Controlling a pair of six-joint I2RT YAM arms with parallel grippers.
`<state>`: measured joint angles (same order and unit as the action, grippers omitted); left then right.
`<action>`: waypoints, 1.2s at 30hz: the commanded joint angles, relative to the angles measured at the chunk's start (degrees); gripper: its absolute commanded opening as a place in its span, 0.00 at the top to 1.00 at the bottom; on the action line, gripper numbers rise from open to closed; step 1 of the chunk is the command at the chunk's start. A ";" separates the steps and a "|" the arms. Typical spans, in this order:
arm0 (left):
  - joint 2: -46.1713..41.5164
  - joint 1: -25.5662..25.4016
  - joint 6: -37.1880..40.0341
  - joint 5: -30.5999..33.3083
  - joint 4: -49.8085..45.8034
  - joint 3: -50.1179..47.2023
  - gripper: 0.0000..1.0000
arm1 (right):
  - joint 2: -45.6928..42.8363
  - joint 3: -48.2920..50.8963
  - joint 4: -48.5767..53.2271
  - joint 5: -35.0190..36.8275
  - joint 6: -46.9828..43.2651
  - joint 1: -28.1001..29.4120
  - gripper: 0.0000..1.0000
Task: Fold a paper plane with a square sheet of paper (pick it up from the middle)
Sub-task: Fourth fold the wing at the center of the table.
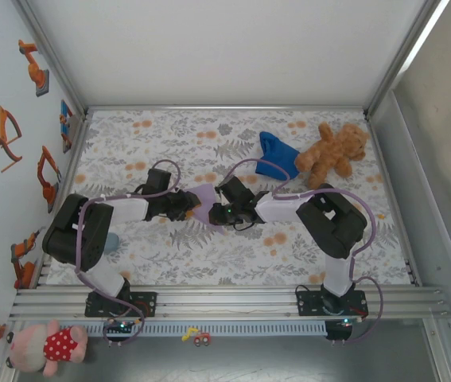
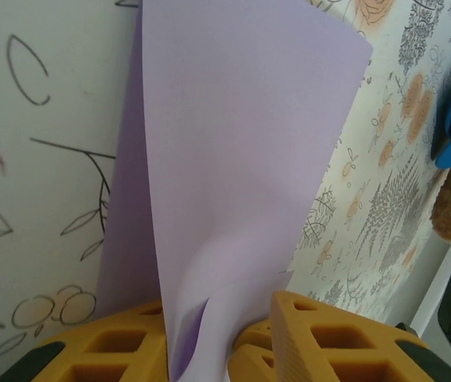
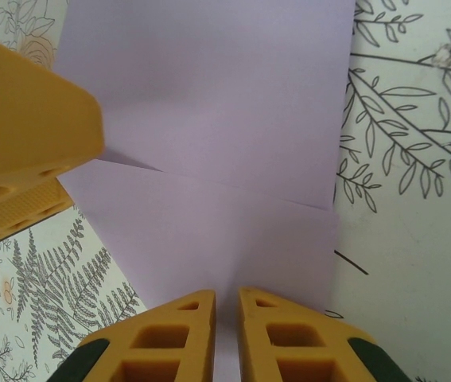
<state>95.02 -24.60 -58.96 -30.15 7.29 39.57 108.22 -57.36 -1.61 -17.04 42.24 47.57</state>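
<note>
The lavender square sheet of paper [image 1: 206,196] lies at the middle of the table between both grippers, folded over on itself. My left gripper [image 1: 187,207] is closing on it from the left. In the left wrist view the sheet [image 2: 233,143] stands up from between the yellow fingers [image 2: 106,350] of the left gripper [image 2: 221,302], bulging in a loose fold against both. My right gripper [image 1: 227,208] reaches over it from the right. In the right wrist view that gripper [image 3: 225,296] is nearly closed, over the sheet [image 3: 209,119] at its near edge, across which a crease runs. A paper plane is out of view.
A brown teddy bear [image 1: 332,151] and a deep blue cloth [image 1: 277,155] lie at the back right of the floral table cover [image 1: 169,255]. Side walls close in the table. A pink plush [image 1: 46,346] sits off the table at the near left.
</note>
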 commanded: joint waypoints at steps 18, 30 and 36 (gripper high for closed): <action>-2.53 1.36 0.85 -0.83 -5.02 3.17 0.93 | -13.11 2.96 5.45 15.01 -12.19 0.66 0.52; -2.65 -0.04 -1.72 3.48 -13.54 8.54 0.93 | -8.55 0.05 4.31 27.25 -23.43 10.10 0.60; -2.40 -0.34 -2.52 3.56 -14.13 8.77 0.93 | -3.47 -3.02 3.39 30.65 -23.34 10.77 0.66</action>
<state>92.90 -24.64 -60.18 -26.94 -4.56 47.22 103.39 -58.22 2.55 9.17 20.29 58.33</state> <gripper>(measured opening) 0.071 0.341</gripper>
